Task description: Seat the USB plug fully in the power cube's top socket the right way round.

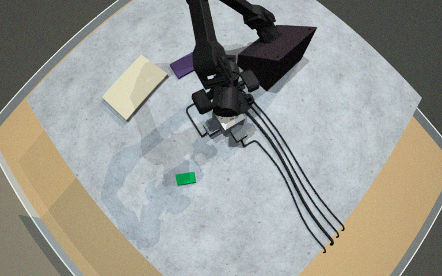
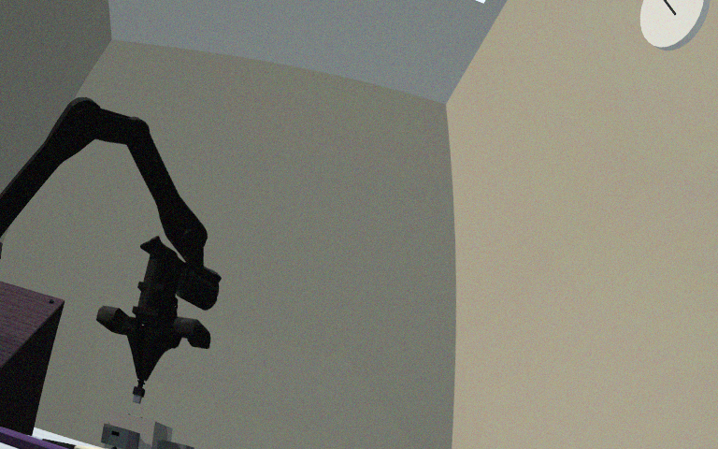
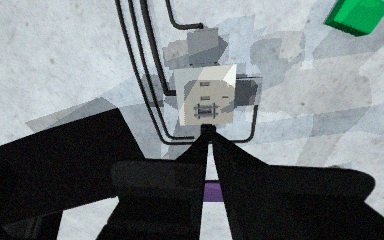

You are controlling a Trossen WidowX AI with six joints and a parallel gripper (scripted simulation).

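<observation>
The jaws [image 2: 140, 382] grip what seems the USB plug [image 2: 137, 396].

On the desk [image 1: 260, 201], cables [image 1: 286, 169] [image 3: 135, 60] run from beside the power cube [image 1: 228, 122] [image 3: 190, 107]; the box [image 1: 260, 48] [image 2: 26, 339] stands behind it.

Arm [image 1: 205, 48] [image 2: 164, 190]: it is black from end to end, with a dull surface and only faint grey shine on some edges.
Long parts: they are smooth and thick, and look like bent bars.
Elbow [image 2: 83, 108]: it has a rounded corner.
Wrist [image 1: 225, 97] [image 2: 157, 285]: the shape is like a short, dark barrel, with small bumps on its side.
Side blocks [image 1: 202, 101] [image 2: 113, 318]: two black pieces with soft corners, one on each side.
Fingers [image 2: 142, 352]: black also, wide at the top and narrow at the tip.
Small marks: too dark to read.
</observation>
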